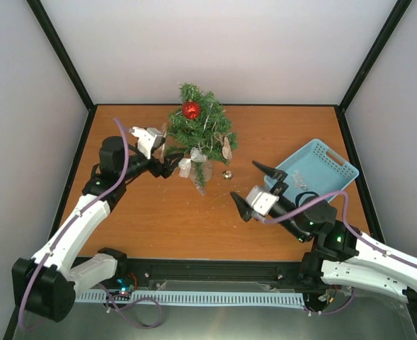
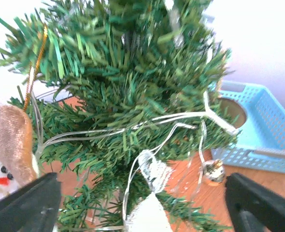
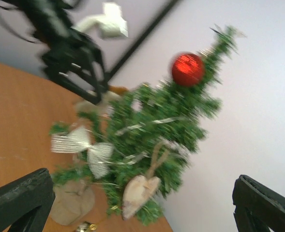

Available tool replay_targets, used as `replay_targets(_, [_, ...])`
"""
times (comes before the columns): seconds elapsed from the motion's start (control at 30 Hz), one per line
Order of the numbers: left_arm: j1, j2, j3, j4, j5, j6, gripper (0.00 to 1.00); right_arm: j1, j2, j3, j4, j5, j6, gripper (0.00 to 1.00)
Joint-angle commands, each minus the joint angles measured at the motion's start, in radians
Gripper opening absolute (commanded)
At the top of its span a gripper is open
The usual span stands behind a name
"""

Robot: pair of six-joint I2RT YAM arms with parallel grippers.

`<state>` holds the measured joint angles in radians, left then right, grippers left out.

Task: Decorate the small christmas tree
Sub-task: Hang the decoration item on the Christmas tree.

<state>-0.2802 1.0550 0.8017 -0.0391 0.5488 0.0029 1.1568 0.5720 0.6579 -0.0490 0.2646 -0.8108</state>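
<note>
The small christmas tree [image 1: 200,134] stands at the back middle of the table on a burlap base [image 3: 72,203]. It carries a red ball [image 1: 191,110], a white bow [image 3: 84,145], a wooden heart [image 3: 140,193] and silver ribbon. My left gripper [image 1: 167,160] is open at the tree's left side. In the left wrist view its fingers [image 2: 26,208] stand wide apart with the bow [image 2: 154,174] between them, untouched. A tan snowman ornament [image 2: 9,145] hangs by a gold cord beside the left finger. My right gripper [image 1: 254,188] is open and empty, right of the tree and facing it.
A light blue basket [image 1: 314,170] lies at the right of the table, behind the right gripper. A small gold bell [image 1: 227,174] rests on the wood just right of the tree's base. White walls with black posts enclose the table.
</note>
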Motion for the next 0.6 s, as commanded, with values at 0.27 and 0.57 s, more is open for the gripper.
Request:
replay_targets(0.27, [-0.005, -0.318, -0.066, -0.172, -0.171, -0.093, 1.00, -0.386, 0.212, 0.314, -0.272, 0.272, 0.552, 1.00])
replay_targets(0.57, [-0.004, -0.430, -0.126, -0.288, -0.322, -0.191, 1.00, -0.946, 0.575, 0.539, -0.668, -0.048, 0.716, 0.67])
